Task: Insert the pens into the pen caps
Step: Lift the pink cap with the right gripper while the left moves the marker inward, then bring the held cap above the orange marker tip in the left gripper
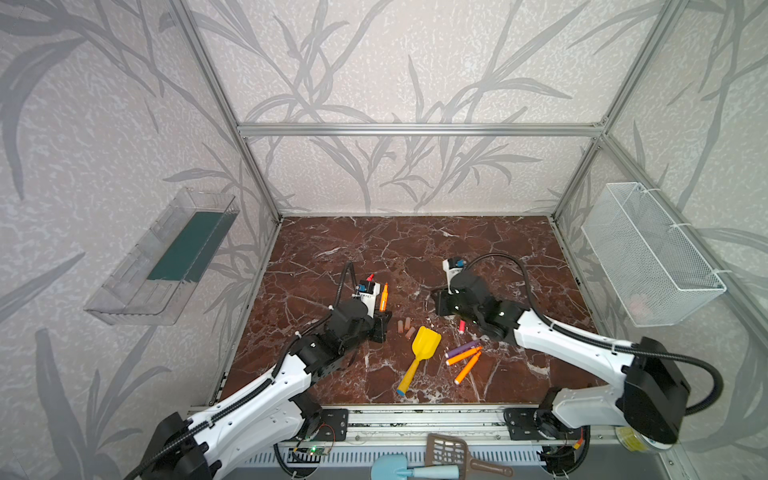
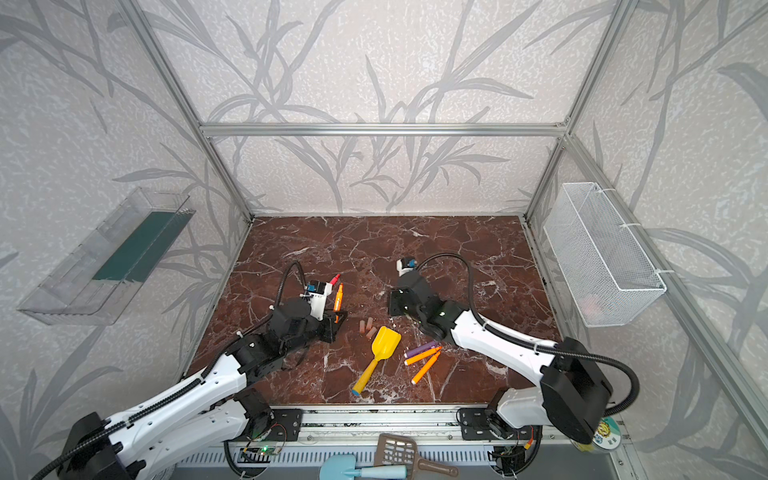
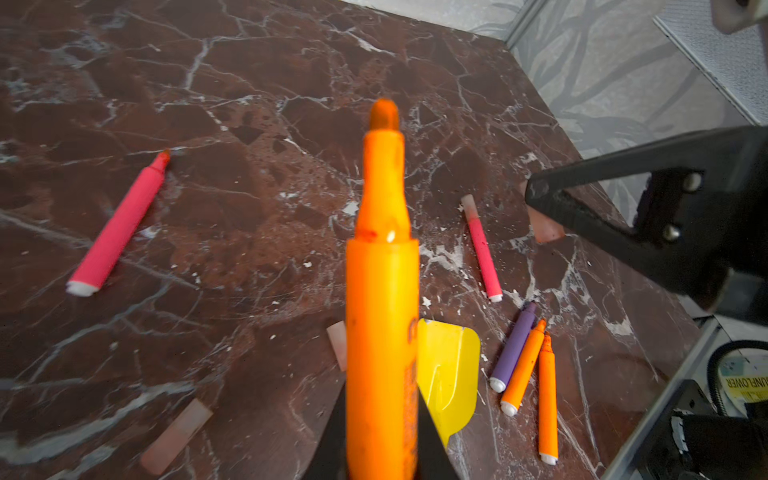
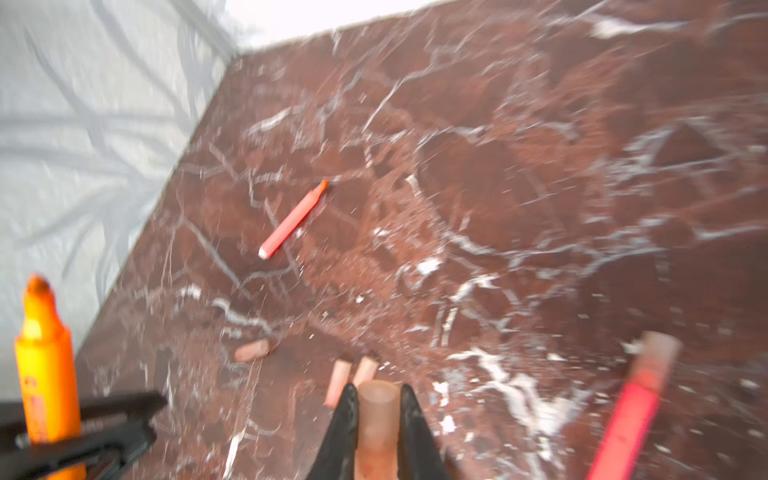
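While the left hand (image 3: 382, 419) pinches an orange pen (image 3: 382, 249) and the right hand (image 4: 378, 390) a pen cap (image 4: 376, 428), misalignment may dislodge either.

left white-and-black arm (image 1: 257, 399): reaches in from near-left, wrist low | left black parallel gripper (image 3: 382, 407): clamped on upright orange marker pen (image 3: 382, 257) | right white-and-black arm (image 1: 561, 336): stretched toward centre | right black parallel gripper (image 4: 378, 395): pinching translucent pinkish-tan pen cap (image 4: 376, 436)
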`<act>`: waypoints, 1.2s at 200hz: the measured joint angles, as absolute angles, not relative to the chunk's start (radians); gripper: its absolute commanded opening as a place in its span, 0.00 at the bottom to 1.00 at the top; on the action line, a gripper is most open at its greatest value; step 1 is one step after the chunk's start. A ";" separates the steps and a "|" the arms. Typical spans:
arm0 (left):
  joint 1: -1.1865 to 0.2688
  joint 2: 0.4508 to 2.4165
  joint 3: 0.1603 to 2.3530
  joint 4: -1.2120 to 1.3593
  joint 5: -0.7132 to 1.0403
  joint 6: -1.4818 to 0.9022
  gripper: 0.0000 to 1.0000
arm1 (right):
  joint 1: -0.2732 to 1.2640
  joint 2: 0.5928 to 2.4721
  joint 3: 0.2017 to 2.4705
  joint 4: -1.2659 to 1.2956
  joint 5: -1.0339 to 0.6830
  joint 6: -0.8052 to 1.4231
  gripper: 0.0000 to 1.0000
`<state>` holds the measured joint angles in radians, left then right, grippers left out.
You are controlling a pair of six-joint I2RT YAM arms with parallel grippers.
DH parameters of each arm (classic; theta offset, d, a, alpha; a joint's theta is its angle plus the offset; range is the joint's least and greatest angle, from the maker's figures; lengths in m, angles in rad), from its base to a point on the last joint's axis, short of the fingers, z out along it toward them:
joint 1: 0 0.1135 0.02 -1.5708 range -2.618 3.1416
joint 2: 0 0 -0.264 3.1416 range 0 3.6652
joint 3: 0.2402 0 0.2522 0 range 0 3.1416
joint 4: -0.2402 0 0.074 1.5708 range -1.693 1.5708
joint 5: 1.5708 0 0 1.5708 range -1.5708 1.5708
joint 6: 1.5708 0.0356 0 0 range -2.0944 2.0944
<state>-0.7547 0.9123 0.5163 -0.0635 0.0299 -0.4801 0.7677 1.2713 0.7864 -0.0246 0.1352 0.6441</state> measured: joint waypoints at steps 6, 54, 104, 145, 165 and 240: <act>-0.780 0.926 0.517 -0.045 0.022 -0.477 0.00 | 0.743 1.236 0.747 -0.012 0.130 0.659 0.00; -0.971 1.013 0.518 0.115 -0.002 -0.440 0.00 | 0.653 1.026 0.524 0.126 0.115 0.757 0.00; -1.074 1.079 0.518 0.271 -0.002 -0.422 0.00 | 0.653 0.931 0.389 0.354 0.094 0.879 0.00; -1.094 1.128 0.518 0.341 0.001 -0.421 0.00 | 0.653 0.889 0.357 0.500 0.076 0.953 0.00; -1.097 1.157 0.523 0.363 0.001 -0.421 0.00 | 0.656 0.900 0.353 0.560 0.059 0.978 0.00; -1.100 1.211 0.540 0.397 -0.029 -0.430 0.00 | 0.741 0.925 0.341 0.717 0.049 0.999 0.00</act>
